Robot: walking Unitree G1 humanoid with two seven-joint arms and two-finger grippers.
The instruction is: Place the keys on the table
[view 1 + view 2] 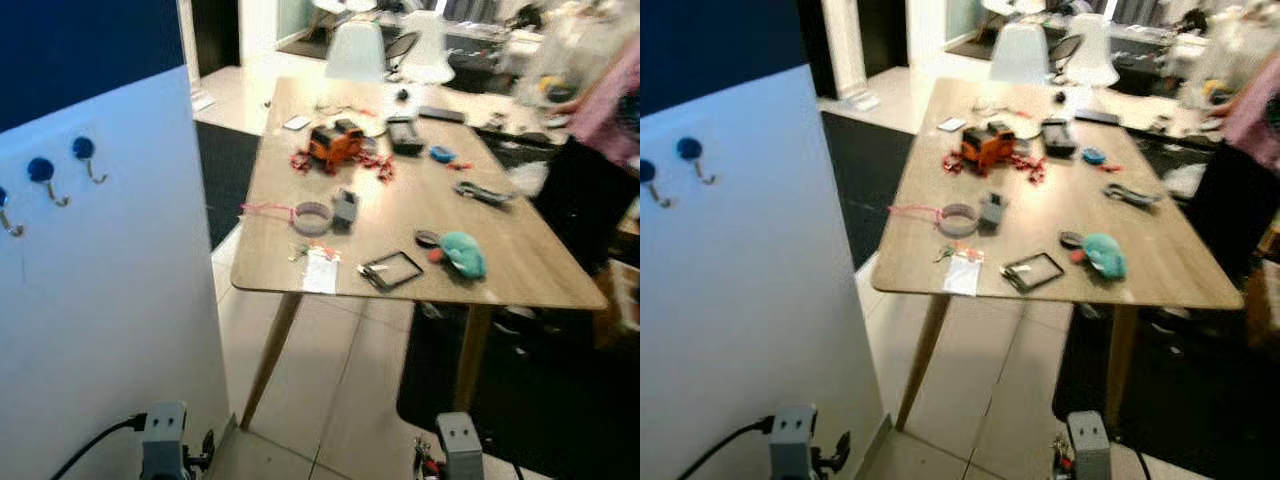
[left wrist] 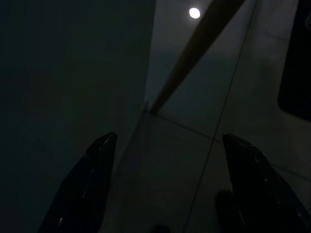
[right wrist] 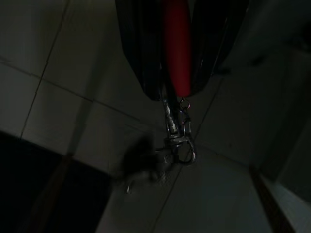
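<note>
Hanging low over the tiled floor (image 3: 63,126), right gripper (image 3: 177,94) pinching shut on the keys (image 3: 175,141) by their red tag, metal ring and clasp dangling below the fingertips, well short of the tabletop (image 1: 520,270). Left gripper (image 2: 167,150) spreading wide and holding nothing, pointing at a wooden table leg (image 2: 194,53) beside the white panel (image 1: 100,300). Lying on the wooden tabletop ahead: an orange toy (image 1: 335,142), a teal object (image 1: 462,254), a tape roll (image 1: 312,216)
</note>
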